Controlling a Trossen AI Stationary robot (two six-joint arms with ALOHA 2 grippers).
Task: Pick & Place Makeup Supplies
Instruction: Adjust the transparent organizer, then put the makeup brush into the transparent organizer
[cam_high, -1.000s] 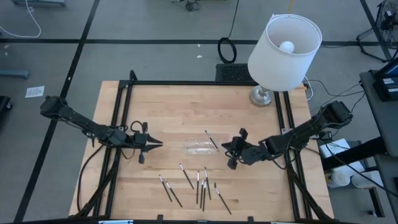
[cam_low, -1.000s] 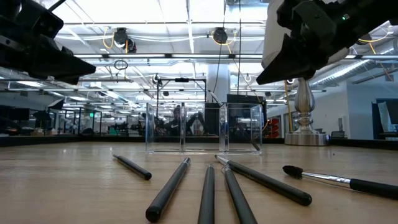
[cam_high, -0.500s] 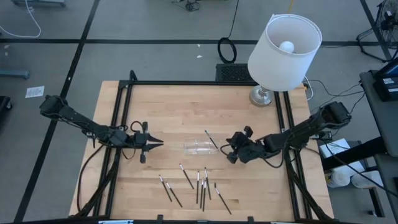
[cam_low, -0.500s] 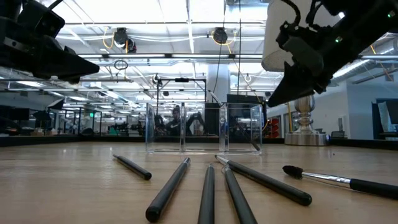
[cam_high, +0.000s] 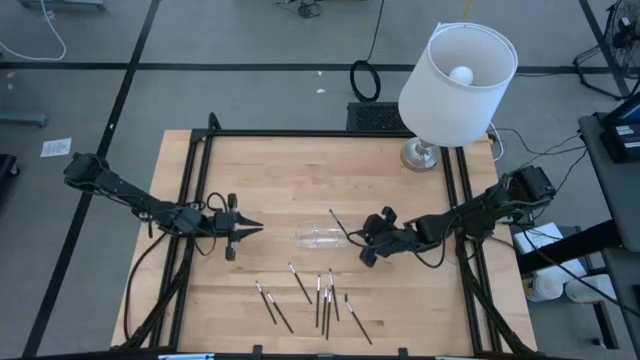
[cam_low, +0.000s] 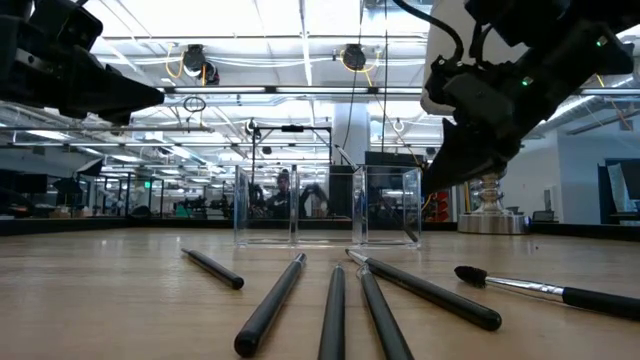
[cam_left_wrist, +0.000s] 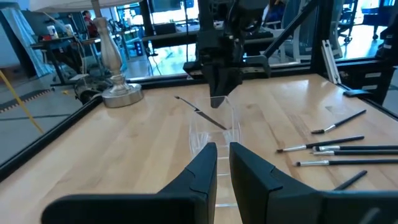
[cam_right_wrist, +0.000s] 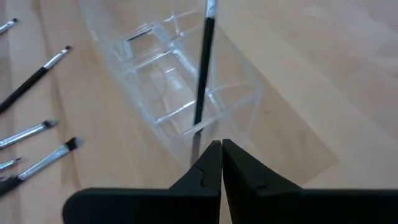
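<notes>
Right claw (cam_high: 362, 240) has come down lower beside the small clear plastic tray (cam_high: 320, 237); it now hangs just beside the tray's right end, fingers pressed together, nothing in them. Left claw (cam_high: 252, 230) has not shifted: it waits left of the tray, fingers only a narrow way apart, empty.

One thin dark makeup brush with a silvery end (cam_right_wrist: 203, 74) lies tilted across the tray's right end, tip over the rim, not settled inside. The other thin dark brushes (cam_high: 322, 298) lie loose on the pale wooden counter (cam_high: 260, 170) in a scatter between the tray and the near edge, well apart from both claws. White-shaded lamp (cam_high: 455, 80) stands at the far right corner, out of the way.

My read: the step in hand is seating that leaning brush. To do it well I would keep the right claw closed and low, nudge the brush along its length into the compartment, go slowly, and avoid shoving the light tray, which looks likely to skid.
</notes>
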